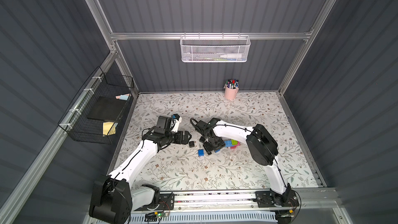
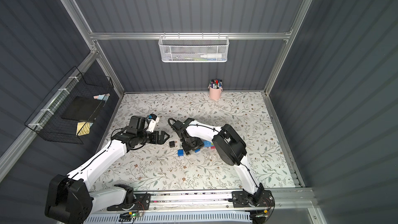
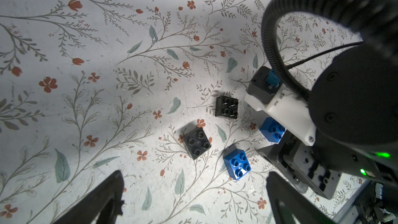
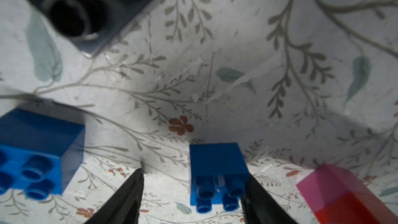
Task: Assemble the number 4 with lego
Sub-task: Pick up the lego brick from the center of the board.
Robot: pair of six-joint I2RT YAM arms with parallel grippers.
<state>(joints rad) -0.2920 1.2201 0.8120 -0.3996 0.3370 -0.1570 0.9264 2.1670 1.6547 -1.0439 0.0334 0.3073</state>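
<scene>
My right gripper (image 4: 193,175) is open low over the mat, straddling a dark blue lego brick (image 4: 217,162) lying on its side. One finger touches it and a gap remains at the other. In both top views this gripper (image 1: 212,150) (image 2: 191,150) points down beside another blue brick (image 1: 201,153). Two black bricks (image 3: 197,143) (image 3: 226,107) lie close by. My left gripper (image 3: 195,174) (image 1: 189,135) hangs wide open and holds nothing, just left of a black brick (image 1: 191,144). The number 4 shows only as a joined cluster of light blue, green, pink and red bricks (image 1: 233,143), partly hidden by my right arm.
A pink cup of marker pens (image 1: 230,91) stands at the back of the floral mat (image 1: 193,173). A white mesh basket (image 1: 215,49) hangs on the rear wall. A black wire basket (image 1: 97,108) hangs on the left wall.
</scene>
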